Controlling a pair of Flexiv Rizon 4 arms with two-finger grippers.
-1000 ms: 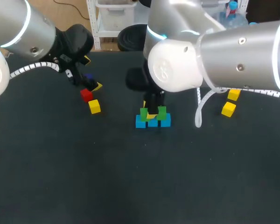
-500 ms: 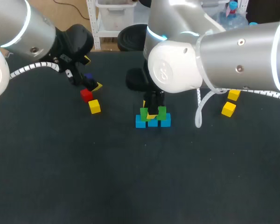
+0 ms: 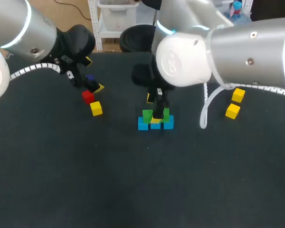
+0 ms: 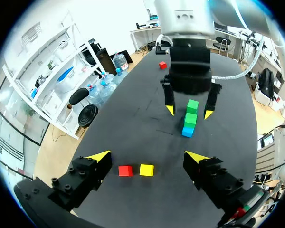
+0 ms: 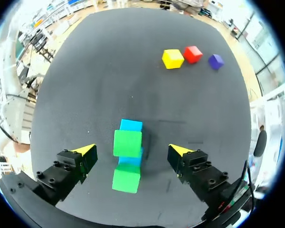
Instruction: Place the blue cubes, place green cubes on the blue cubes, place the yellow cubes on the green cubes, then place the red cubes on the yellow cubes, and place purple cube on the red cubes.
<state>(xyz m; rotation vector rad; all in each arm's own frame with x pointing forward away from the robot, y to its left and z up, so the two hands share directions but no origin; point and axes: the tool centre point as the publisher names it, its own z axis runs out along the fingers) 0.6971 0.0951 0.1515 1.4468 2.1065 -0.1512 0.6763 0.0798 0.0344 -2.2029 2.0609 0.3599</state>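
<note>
Row of blue cubes [image 3: 155, 125] mid-table [image 3: 133, 180], set end to end. Two green cubes [image 3: 147, 115] on top, one toward each end, gap between. Right gripper [image 5: 131, 151] above the stack, jaws released, one finger off to each side, gripping nothing. Left gripper [image 4: 148, 156] well off to the left, jaws released, empty, hanging over a red cube [image 4: 125, 170] and a yellow cube [image 4: 146, 169] lying side by side. Purple cube [image 5: 215, 61] near the red. Yellow pair [image 3: 232, 111] far right, close together.
</note>
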